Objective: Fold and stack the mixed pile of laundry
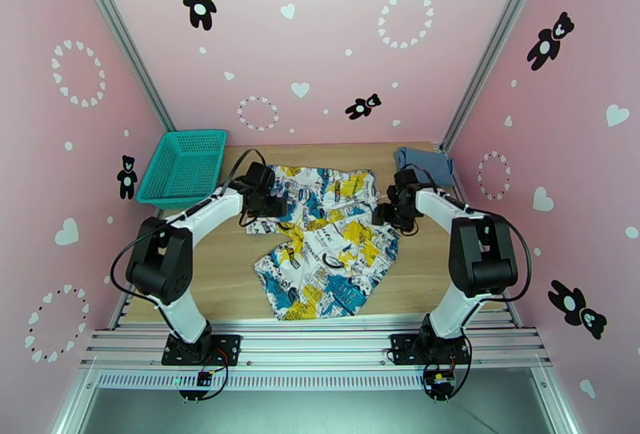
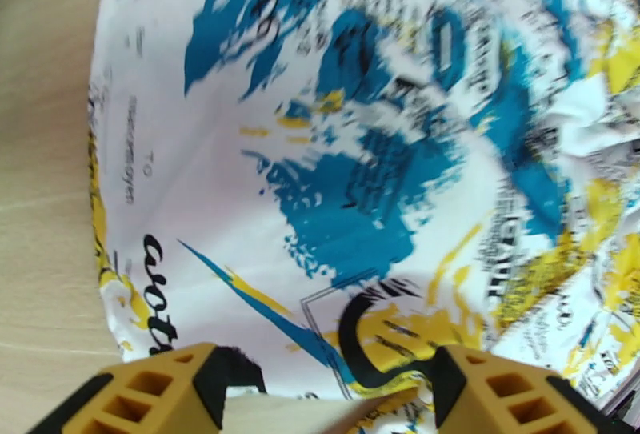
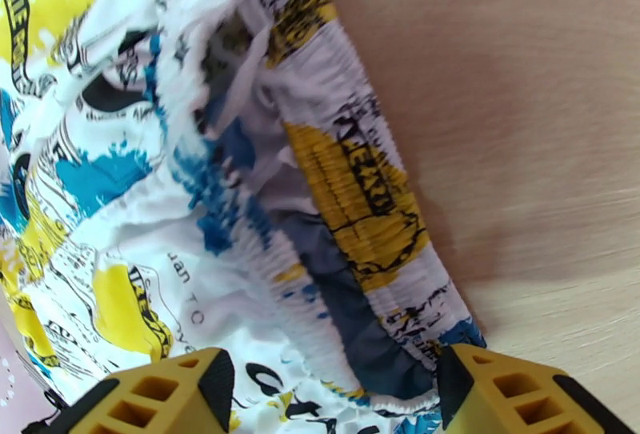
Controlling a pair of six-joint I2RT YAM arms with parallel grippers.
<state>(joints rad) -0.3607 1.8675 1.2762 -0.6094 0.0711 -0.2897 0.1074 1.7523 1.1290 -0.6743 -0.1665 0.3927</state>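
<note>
Jaws on both the left gripper and the right gripper stand wide apart and empty over the white printed cloth, one at its edge nearer the teal basket, the other at its far edge. That cloth lies spread and rumpled beside the basket, while the dusty-blue tank top sits folded farther from the basket. Folding looks barely begun, with no stack yet.

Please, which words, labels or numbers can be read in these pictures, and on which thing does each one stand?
"TO": on the printed white cloth, left wrist view.
"JAN": same cloth, beside its elastic waistband, right wrist view.
All other print on the cloth, also the big black script: too blurred or small to read.
</note>
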